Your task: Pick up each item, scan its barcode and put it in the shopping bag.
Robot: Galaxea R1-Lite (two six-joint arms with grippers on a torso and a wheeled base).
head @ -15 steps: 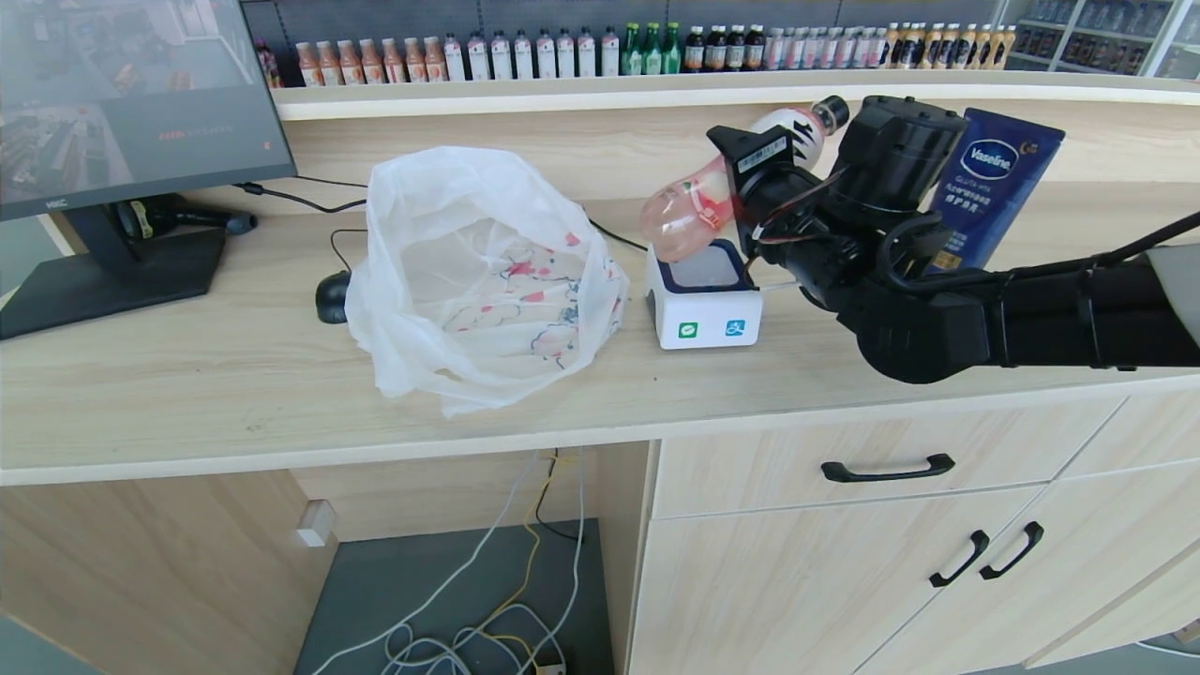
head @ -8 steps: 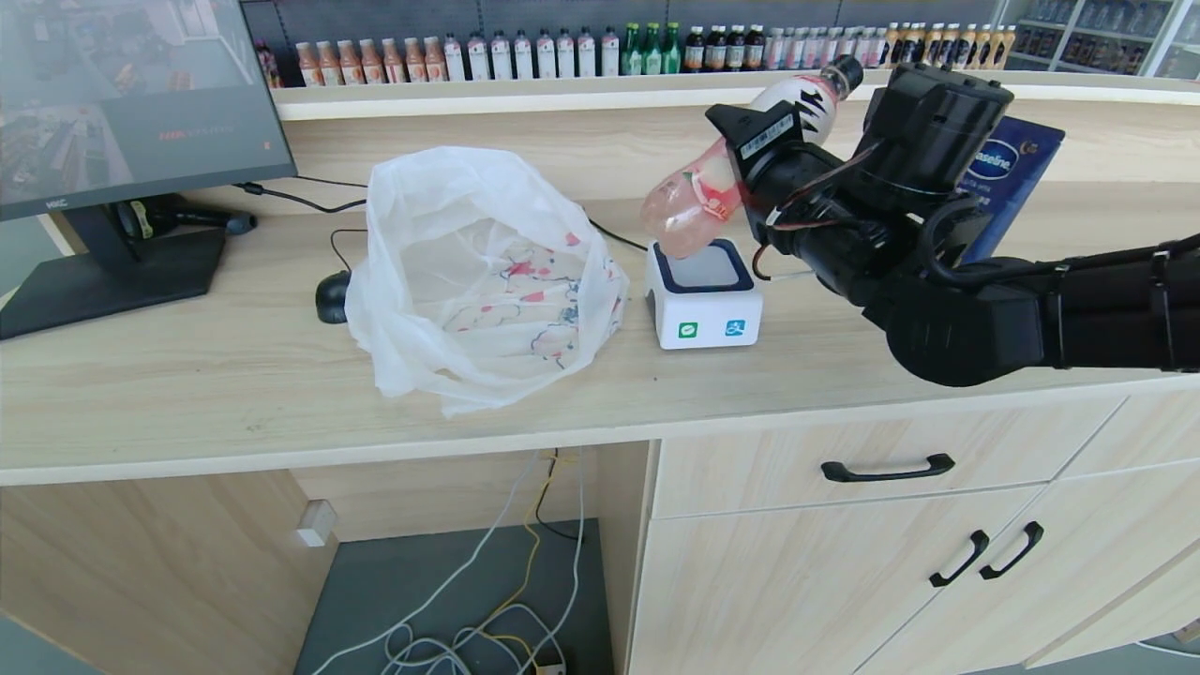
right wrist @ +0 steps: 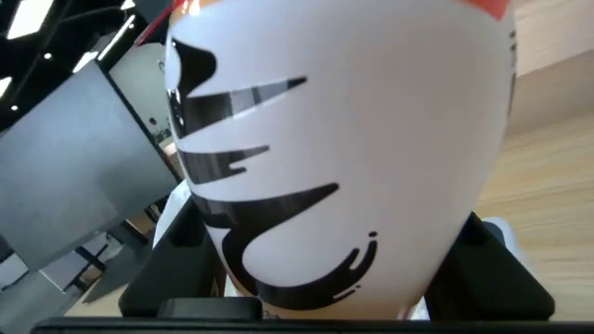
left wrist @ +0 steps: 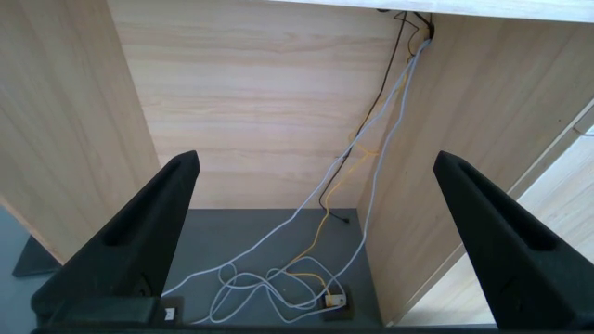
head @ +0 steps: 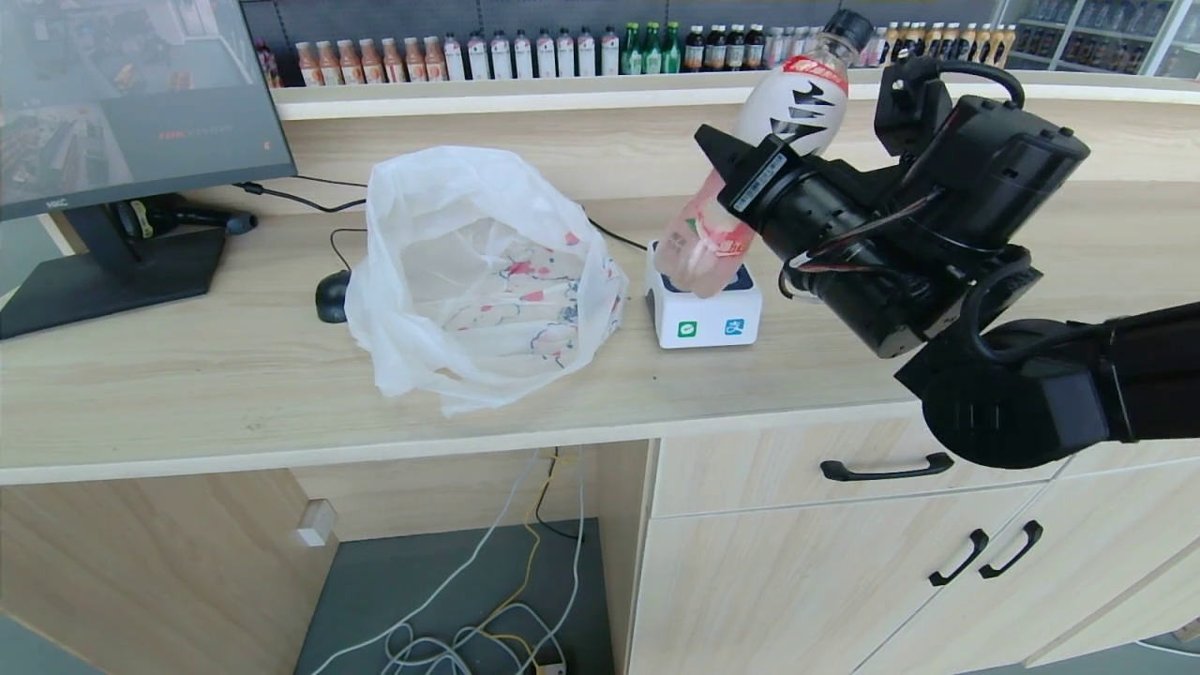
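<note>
My right gripper (head: 761, 167) is shut on a pink drink bottle (head: 795, 101) with a white label and black cap. The bottle is held tilted, cap up and away, with its pink base just above the top of the white scanner box (head: 705, 321) on the counter. Its white label (right wrist: 334, 148) sits close to the right wrist camera, between the dark fingers (right wrist: 172, 278). The translucent shopping bag (head: 478, 272) stands open to the left of the scanner. My left gripper (left wrist: 311, 241) hangs open below the counter, above a tangle of cables (left wrist: 288, 278).
A monitor (head: 122, 94) stands at the counter's far left, with a black mouse (head: 332, 296) beside the bag. A shelf of bottles (head: 609, 47) runs along the back. Drawers with black handles (head: 888, 467) are below the counter on the right.
The right arm rose and came nearer, tipping the bottle more upright and lowering its base onto the scanner's top. The arm now covers the blue tube that stood behind it.
</note>
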